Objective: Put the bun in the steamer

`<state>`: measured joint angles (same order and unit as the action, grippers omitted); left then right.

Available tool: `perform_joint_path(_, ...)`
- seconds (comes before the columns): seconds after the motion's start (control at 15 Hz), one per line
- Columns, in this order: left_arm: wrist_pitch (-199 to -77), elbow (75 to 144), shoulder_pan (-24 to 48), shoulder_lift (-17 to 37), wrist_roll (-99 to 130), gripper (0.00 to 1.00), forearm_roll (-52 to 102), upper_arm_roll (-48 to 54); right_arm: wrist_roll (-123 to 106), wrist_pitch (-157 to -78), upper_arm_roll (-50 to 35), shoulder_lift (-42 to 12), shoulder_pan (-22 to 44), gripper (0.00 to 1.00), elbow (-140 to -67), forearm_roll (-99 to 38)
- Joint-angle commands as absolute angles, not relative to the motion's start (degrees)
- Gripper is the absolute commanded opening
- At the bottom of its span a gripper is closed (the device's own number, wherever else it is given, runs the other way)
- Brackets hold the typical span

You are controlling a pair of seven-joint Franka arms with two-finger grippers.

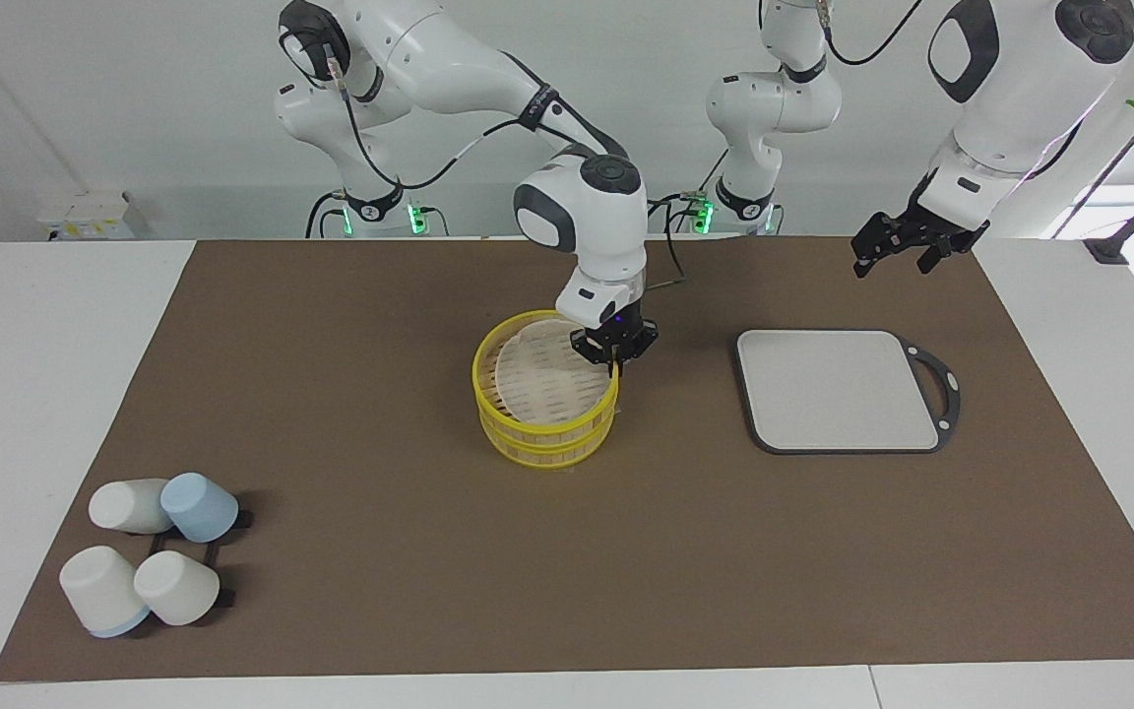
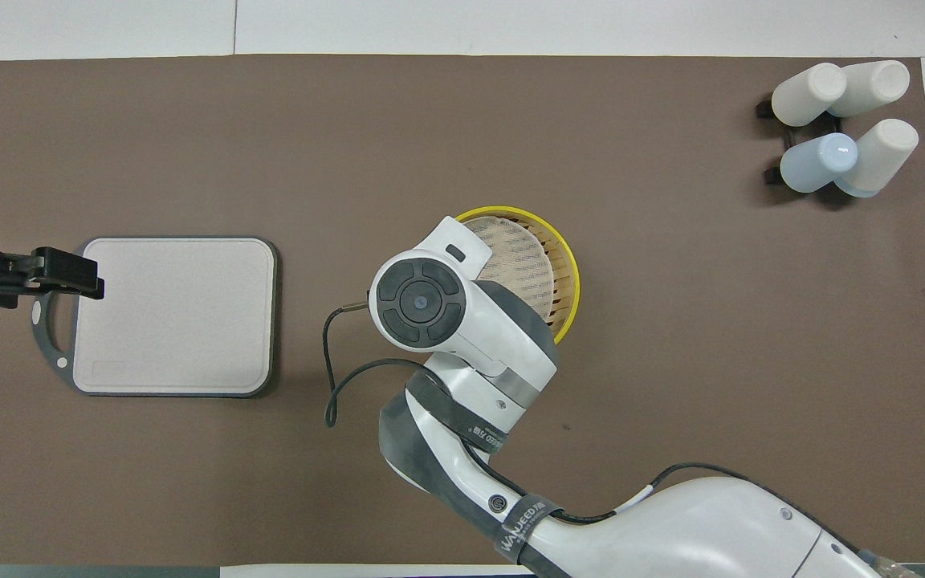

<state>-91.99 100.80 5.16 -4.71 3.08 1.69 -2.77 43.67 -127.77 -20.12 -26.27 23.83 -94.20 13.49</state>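
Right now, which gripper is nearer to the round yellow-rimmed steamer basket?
Right. The right gripper is at the round yellow-rimmed steamer basket, at its rim. The left gripper waits in the air past the grey square board.

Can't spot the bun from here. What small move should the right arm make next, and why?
Probably raise the right end effector slightly: it sits at the rim of the open steamer basket. No bun shows in either view.

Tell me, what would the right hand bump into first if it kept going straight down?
Probably the steamer: the right hand points down at its yellow rim, on the side toward the grey board. Contact can't be confirmed.
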Motion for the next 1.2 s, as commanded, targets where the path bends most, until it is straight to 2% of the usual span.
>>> perform_joint_path(0.0, -90.97, 98.01, 5.01, -3.95, 2.11, 1.00, 2.46, -2.64, 45.35, -130.34, -20.57, -24.79, 22.94, 0.42, -97.38, 14.24)
perform_joint_path(0.07, -90.97, 97.82, 4.92, -4.30, 1.85, 1.00, 2.37, -2.38, 45.35, -130.34, -20.57, -24.79, 22.85, 0.48, -97.30, 14.15)
perform_joint_path(0.13, -90.97, 97.82, 4.83, -4.39, 1.06, 1.00, 2.37, -2.29, 45.35, -130.34, -20.57, -24.87, 22.94, 0.60, -97.12, 14.15)
perform_joint_path(0.2, -90.97, 97.82, 4.75, -4.48, 0.18, 1.00, 2.37, -2.11, 45.35, -130.17, -20.57, -24.87, 22.85, 0.64, -96.86, 14.15)
perform_joint_path(0.27, -90.97, 97.82, 4.66, -4.66, 0.09, 1.00, 2.37, -2.11, 45.35, -129.82, -20.57, -24.87, 22.94, 0.73, -96.33, 14.15)
perform_joint_path(0.33, -91.05, 97.82, 4.66, -4.66, 0.09, 1.00, 2.37, -2.11, 45.35, -128.86, -20.57, -24.87, 22.94, 0.75, -95.02, 14.15)
perform_joint_path(0.4, -91.05, 97.82, 4.75, -4.75, 0.09, 1.00, 2.37, -2.11, 45.26, -126.32, -20.57, -24.96, 22.85, 0.79, -92.75, 14.15)
perform_joint_path(0.53, -91.05, 97.82, 4.83, -4.92, 0.09, 1.00, 2.37, -2.11, 44.48, -119.30, -20.48, -25.23, 22.33, 1.00, -87.30, 14.24)
perform_joint_path(0.93, -91.14, 97.91, 4.66, -4.92, -0.09, 1.00, 2.28, -2.20, 39.64, -108.83, -20.92, -18.03, 11.01, 1.00, -87.54, 12.49)
perform_joint_path(1.13, -91.58, 98.17, 4.66, -5.01, 0.00, 1.00, 2.20, -2.20, 32.81, -101.37, -20.83, -14.16, 5.03, 1.00, -87.54, 7.48)
